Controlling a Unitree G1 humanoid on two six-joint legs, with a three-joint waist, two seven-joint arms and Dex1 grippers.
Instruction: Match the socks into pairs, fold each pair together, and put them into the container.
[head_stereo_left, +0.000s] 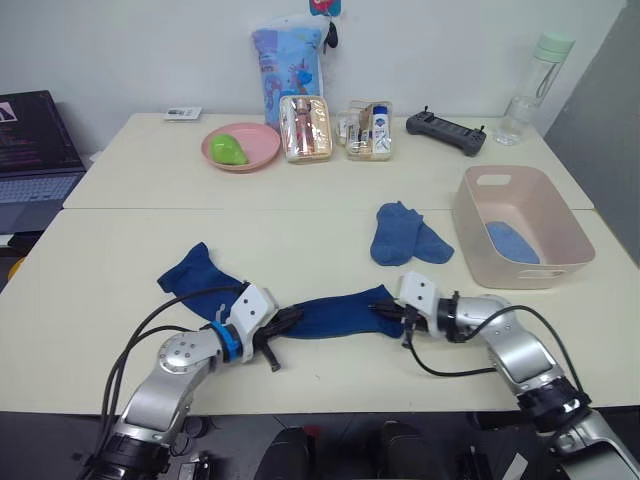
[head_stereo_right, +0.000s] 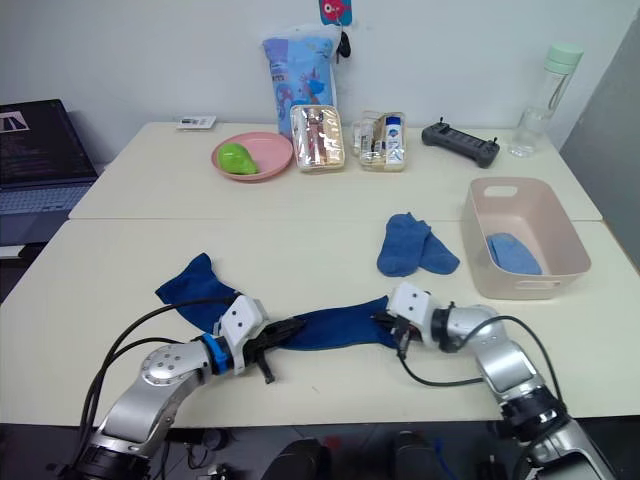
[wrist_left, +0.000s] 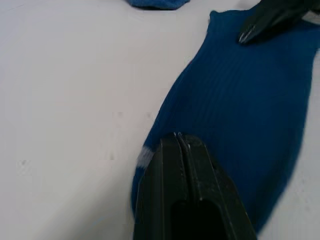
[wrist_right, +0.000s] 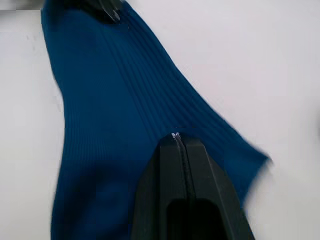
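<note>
Socks across the pale cream desk (head_stereo_left: 120, 200), and both arms are on the same one: a dark navy ribbed knit sock (head_stereo_left: 335, 312) lies stretched flat near the front edge, pinned at each end. The left pincer (head_stereo_left: 284, 322) has its two black fingers pressed together on one end of that navy sock, fabric caught between the tips in the left wrist view (wrist_left: 181, 142). The right pincer (head_stereo_left: 392, 313) is likewise clamped on the opposite end, its fingers together with the ribbed cloth under them (wrist_right: 176, 141) (each wrist camera also catches the other arm's black tip at the far end of the sock).

A second dark navy sock (head_stereo_left: 196, 274) lies crumpled just behind the left arm, touching or nearly touching the stretched one; I cannot tell which. Further back, toward the right, a pair of medium blue knit socks (head_stereo_left: 408, 236) lies overlapped, just beside the pale pink rectangular plastic tub (head_stereo_left: 560, 255). Inside the tub, a light sky-blue sock (head_stereo_left: 513, 241) rests on its floor.

Along the back of the desk: a round pink plate (head_stereo_left: 262, 149) with a green object on it, two clear zip pouches (head_stereo_left: 306, 129), a tall pale-blue printed bag (head_stereo_left: 286, 55), a black controller (head_stereo_left: 445, 132) and a clear water bottle (head_stereo_left: 534, 88)
</note>
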